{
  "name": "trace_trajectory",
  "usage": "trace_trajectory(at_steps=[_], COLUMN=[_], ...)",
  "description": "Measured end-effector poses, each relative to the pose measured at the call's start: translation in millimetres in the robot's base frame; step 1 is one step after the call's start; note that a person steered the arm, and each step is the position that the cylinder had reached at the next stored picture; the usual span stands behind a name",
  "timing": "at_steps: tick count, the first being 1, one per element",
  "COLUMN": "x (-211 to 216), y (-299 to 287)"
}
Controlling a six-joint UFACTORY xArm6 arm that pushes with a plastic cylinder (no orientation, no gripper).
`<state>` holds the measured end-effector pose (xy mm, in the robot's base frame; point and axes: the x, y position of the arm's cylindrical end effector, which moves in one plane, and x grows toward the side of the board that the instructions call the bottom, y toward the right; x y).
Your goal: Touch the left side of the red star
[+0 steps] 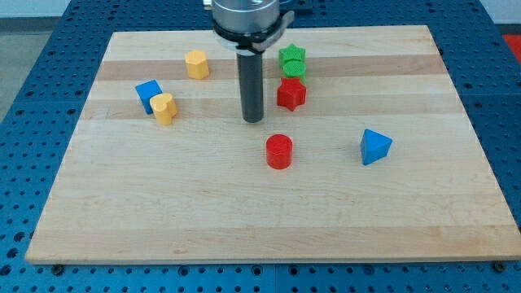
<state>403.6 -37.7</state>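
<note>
Bright, even overhead light is falling on the board (pixel 269 212), leaving only short soft shadows under the blocks. No harsh glare is showing. Everything is staying sharp, with slight perspective narrowing toward the view's top.

A pale wooden board (pixel 269 212) lies on what looks like blue perforated surface (pixel 49 32).
</note>
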Motion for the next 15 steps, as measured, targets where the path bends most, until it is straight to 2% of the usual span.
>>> trace_trajectory(at_steps=[3, 15], x=[-37, -35], y=[-7, 33])
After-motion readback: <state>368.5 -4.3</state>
